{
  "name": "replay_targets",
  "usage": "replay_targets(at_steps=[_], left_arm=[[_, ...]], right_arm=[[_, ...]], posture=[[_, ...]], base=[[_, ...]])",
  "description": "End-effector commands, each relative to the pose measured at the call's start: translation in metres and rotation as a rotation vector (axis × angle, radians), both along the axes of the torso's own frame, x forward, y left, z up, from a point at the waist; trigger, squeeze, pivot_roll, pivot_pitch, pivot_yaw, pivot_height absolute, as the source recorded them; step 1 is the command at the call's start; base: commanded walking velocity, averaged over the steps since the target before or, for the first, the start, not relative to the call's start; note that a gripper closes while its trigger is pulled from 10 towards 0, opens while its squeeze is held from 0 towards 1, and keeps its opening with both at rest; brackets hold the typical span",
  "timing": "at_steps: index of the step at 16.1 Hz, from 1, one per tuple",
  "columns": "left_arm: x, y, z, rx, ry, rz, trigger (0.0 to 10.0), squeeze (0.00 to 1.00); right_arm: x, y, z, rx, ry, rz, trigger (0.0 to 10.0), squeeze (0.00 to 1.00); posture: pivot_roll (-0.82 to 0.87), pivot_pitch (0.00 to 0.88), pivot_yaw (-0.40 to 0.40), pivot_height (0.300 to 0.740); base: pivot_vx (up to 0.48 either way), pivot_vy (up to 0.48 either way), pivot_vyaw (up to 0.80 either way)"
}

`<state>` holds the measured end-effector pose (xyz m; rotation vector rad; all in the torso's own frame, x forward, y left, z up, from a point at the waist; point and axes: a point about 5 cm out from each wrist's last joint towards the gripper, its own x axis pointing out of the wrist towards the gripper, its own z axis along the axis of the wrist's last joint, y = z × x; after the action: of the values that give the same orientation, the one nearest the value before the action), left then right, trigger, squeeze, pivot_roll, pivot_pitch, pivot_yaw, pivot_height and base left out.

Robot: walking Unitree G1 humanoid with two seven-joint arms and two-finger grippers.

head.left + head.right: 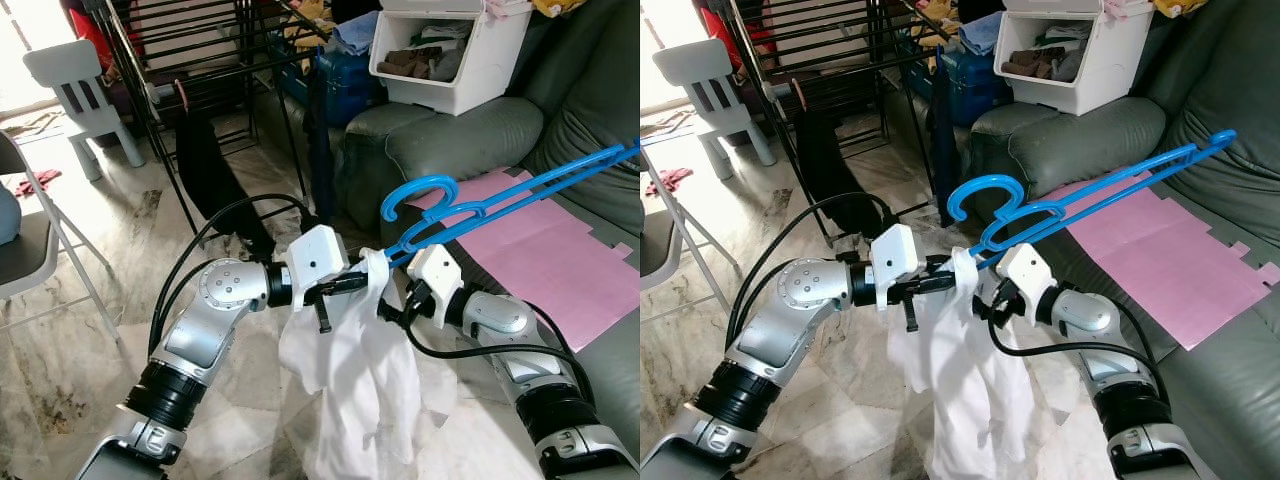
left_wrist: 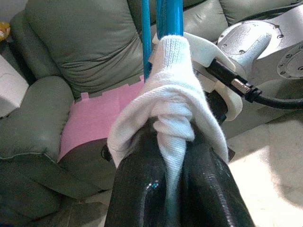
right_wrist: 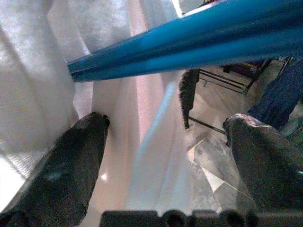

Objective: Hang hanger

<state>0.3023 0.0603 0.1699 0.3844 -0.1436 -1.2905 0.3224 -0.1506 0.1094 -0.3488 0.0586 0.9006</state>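
Note:
A blue plastic hanger (image 1: pixel 500 205) slants up to the right over the sofa, its hook (image 1: pixel 420 192) curling above my grippers. A white garment (image 1: pixel 355 385) droops from the hanger's lower end toward the floor. My left gripper (image 1: pixel 362 278) reaches in from the left and is shut on a bunched fold of the white garment (image 2: pixel 173 99) where it wraps the hanger (image 2: pixel 169 19). My right gripper (image 1: pixel 392 306) sits just beneath the hanger. Its fingers (image 3: pixel 71 161) are spread open, with the blue bar (image 3: pixel 199 45) crossing above them and white cloth (image 3: pixel 38 71) beside them.
A grey-green sofa (image 1: pixel 450 140) with a pink sheet (image 1: pixel 540 245) fills the right. A white bin of clothes (image 1: pixel 450 60) rests on its arm. A black drying rack (image 1: pixel 200 50) with a dark garment (image 1: pixel 205 170) stands behind. A white child's chair (image 1: pixel 75 90) and a folding chair (image 1: pixel 30 250) are left.

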Motion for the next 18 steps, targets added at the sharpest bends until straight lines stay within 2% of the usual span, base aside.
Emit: replay_targets(at_steps=[1, 11, 12, 13, 14, 17, 18], left_arm=[[-0.004, -0.006, 0.021, -0.056, -0.070, -0.058, 0.0, 0.00], [-0.004, -0.006, 0.021, -0.056, -0.070, -0.058, 0.0, 0.00], [0.004, 0.007, 0.051, -0.155, -0.044, 0.001, 0.0, 0.00], [0.015, 0.027, 0.082, -0.262, -0.042, 0.076, 0.0, 0.00], [0.018, 0.031, 0.090, -0.286, -0.048, 0.091, 0.0, 0.00], [0.016, 0.032, 0.094, -0.297, -0.041, 0.089, 0.0, 0.00], [0.015, 0.032, 0.097, -0.303, -0.030, 0.084, 0.0, 0.00]], right_arm=[[0.001, 0.004, 0.000, -0.010, 0.008, 0.013, 10.0, 0.11], [0.001, 0.004, 0.000, -0.010, 0.008, 0.013, 10.0, 0.11], [0.003, 0.001, -0.006, 0.003, 0.012, -0.040, 10.0, 0.00], [0.005, -0.006, -0.013, 0.015, 0.020, -0.112, 10.0, 0.00], [0.005, -0.007, -0.015, 0.017, 0.024, -0.130, 10.0, 0.00], [0.004, -0.007, -0.020, 0.012, 0.032, -0.143, 10.0, 0.00], [0.004, -0.007, -0.022, 0.012, 0.035, -0.147, 6.2, 0.00]], posture=[[-0.13, 0.000, 0.053, 0.740], [-0.13, 0.000, 0.053, 0.740], [-0.11, 0.000, 0.034, 0.740], [-0.11, 0.000, 0.033, 0.740], [-0.11, 0.000, 0.033, 0.740], [-0.11, 0.000, 0.032, 0.740], [-0.11, 0.000, 0.032, 0.740]], base=[[0.000, 0.000, 0.00], [0.000, 0.000, 0.00], [0.000, 0.000, 0.00], [0.000, 0.000, 0.00], [0.000, 0.000, 0.00], [0.000, 0.000, 0.00], [0.000, 0.000, 0.00]])
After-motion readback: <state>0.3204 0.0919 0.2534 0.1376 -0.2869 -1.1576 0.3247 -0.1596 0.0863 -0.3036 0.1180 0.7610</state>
